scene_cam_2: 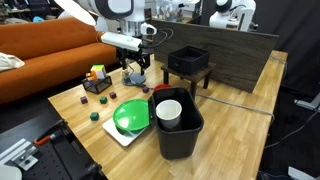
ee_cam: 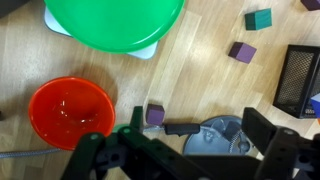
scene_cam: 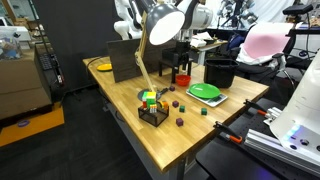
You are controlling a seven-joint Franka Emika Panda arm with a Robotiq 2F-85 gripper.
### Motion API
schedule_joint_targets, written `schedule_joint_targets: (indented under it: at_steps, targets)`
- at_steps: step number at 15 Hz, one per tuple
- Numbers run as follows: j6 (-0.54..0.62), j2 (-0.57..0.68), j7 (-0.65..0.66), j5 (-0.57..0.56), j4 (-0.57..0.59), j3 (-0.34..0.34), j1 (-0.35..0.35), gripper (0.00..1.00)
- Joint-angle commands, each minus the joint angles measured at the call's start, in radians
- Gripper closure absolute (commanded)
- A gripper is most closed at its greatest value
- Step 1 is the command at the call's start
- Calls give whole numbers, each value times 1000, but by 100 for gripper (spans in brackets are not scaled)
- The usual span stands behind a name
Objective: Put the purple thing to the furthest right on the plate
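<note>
Your fingers (ee_cam: pixel 262 130) are released, holding nothing; purple block (ee_cam: pixel 155 114) well below them, green plate (ee_cam: pixel 115 25) apart.

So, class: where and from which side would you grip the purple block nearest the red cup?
Probably from above, pinching two opposite flat sides of the purple block: it lies flat on the table, with the red cup nearby.

No text, label, brand, number or sign can be read on the wooden table (scene_cam: pixel 190 140), the green plate (scene_cam: pixel 206 92), the red cup (ee_cam: pixel 70 112) or the black bucket (scene_cam_2: pixel 182 138); the far background is too blurred to read.
</note>
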Motion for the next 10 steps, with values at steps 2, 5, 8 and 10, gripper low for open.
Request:
schedule_joint_targets:
  at_steps: [2, 5, 8, 10]
  targets:
    - [6, 83, 44, -29, 33, 11, -14, 0]
    - [4, 160, 54, -35, 84, 13, -22, 0]
    - [-3, 227, 62, -62, 163, 10, -27, 0]
    - [-8, 264, 70, -85, 210, 10, -27, 0]
